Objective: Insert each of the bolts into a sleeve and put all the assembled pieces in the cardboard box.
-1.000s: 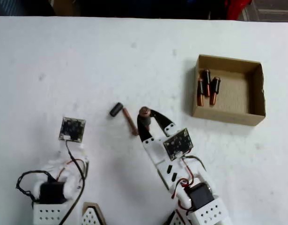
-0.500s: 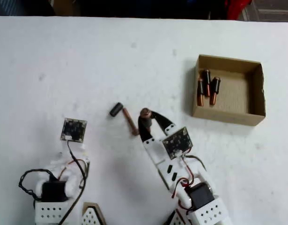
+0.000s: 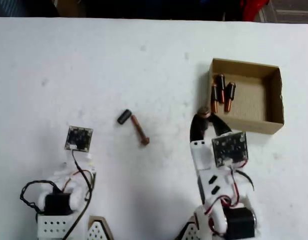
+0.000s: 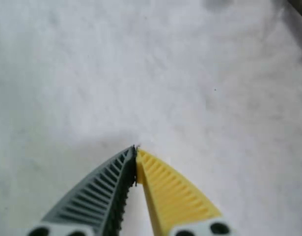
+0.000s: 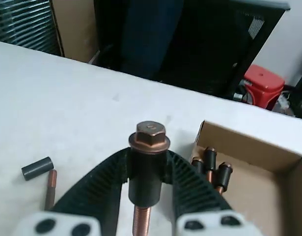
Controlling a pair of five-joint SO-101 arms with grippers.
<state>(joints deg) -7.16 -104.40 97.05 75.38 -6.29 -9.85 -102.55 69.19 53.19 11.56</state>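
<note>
Now the right tool (image 3: 203, 125) pinches an assembled bolt-and-sleeve (image 5: 150, 140) just beside the cardboard box (image 3: 280, 95); next it must clear the rim and release. The left tool (image 4: 136, 152) sits pressed together.

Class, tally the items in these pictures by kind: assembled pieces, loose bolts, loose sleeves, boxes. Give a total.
Assembled pieces: 4 (3 in cardboard box, 1 in right gripper)
Loose bolt: 1
Loose sleeve: 1
Cardboard box: 1
Total: 7

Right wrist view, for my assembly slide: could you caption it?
Right gripper shut on a sleeved bolt, near the cardboard box holding three assembled pieces.
</note>
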